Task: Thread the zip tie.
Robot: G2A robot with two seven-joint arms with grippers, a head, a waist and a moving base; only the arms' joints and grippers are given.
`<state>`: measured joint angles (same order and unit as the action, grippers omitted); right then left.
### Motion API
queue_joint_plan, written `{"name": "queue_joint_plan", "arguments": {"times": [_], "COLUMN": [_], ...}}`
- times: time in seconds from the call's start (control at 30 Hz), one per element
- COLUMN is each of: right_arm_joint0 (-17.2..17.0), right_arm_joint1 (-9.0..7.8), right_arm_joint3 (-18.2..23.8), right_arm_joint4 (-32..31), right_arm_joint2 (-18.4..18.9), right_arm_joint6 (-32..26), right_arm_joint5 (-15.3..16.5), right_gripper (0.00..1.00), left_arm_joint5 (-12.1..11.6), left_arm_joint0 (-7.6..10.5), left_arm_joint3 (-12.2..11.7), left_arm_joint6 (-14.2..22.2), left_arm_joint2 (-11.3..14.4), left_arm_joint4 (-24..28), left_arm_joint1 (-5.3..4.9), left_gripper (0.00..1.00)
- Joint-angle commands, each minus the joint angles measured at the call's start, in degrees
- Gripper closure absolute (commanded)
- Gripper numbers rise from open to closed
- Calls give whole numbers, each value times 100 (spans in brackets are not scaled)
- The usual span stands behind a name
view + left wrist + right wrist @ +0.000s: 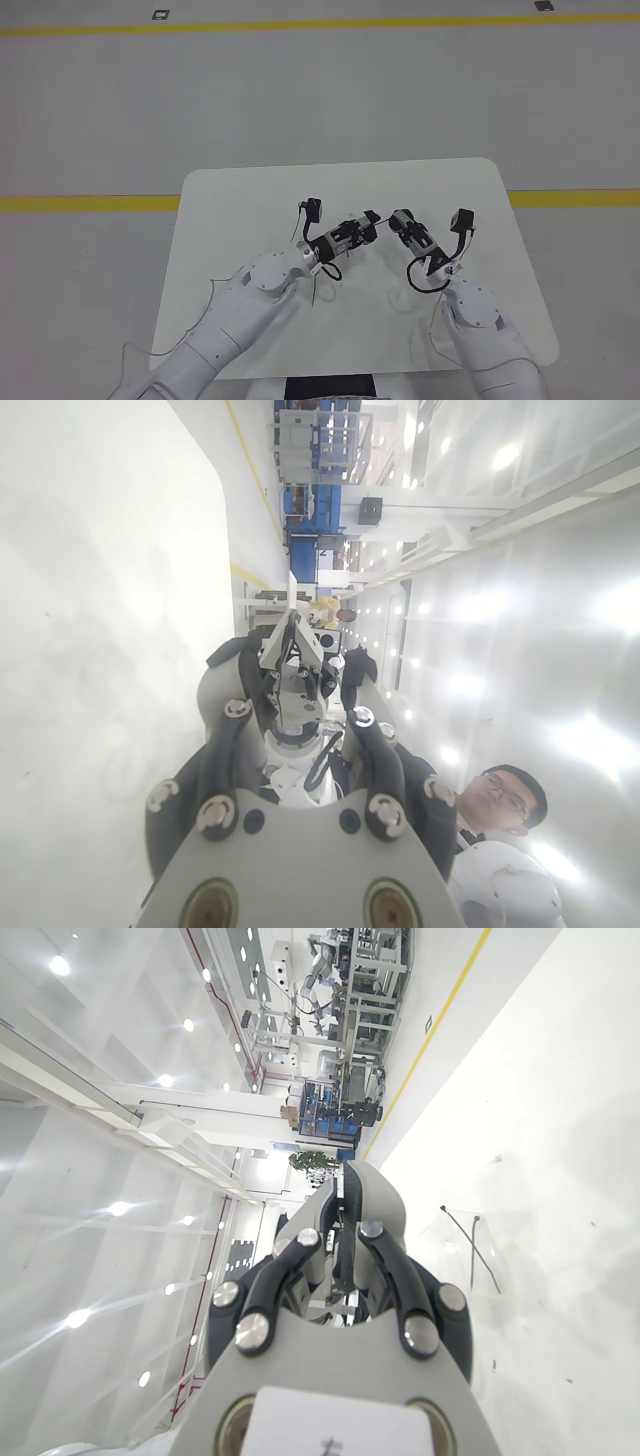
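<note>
Left gripper (368,220) and right gripper (397,218) sit tip to tip over the middle of the desk (240,220). Left fingers (362,662) are spread wide and hold nothing, with the right gripper facing in between them. Right fingers (380,1193) are pressed together — cannot tell if anything is pinched. Two black zip ties (473,1248) lie crossed on a clear sheet (440,1233) on the desk near the right gripper — untouched.
</note>
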<state>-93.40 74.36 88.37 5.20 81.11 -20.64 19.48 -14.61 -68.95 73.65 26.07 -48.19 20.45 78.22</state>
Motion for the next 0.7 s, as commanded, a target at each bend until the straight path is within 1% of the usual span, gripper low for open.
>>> {"name": "queue_joint_plan", "arguments": {"times": [0.0, 0.07, 0.27, 0.67], "right_arm_joint0": [8, 1, -5, 36], "right_arm_joint1": [6, 12, 21, 18], "right_arm_joint3": [9, 40, 52, -34], "right_arm_joint4": [-54, -125, -280, -499], "right_arm_joint2": [-20, -50, -100, -197], "right_arm_joint6": [8, 16, 63, 127], "right_arm_joint5": [0, 0, 0, 0], "right_gripper": [100, 100, 100, 100], "left_arm_joint5": [-9, -24, -39, -17], "left_arm_joint0": [25, 57, 116, 141], "left_arm_joint3": [-29, -71, -148, -146], "left_arm_joint6": [-15, -21, -21, -29], "left_arm_joint2": [40, 80, 127, 163], "left_arm_joint4": [24, 45, 81, 108], "left_arm_joint1": [15, 30, 50, 59], "left_gripper": [67, 69, 70, 74]}}
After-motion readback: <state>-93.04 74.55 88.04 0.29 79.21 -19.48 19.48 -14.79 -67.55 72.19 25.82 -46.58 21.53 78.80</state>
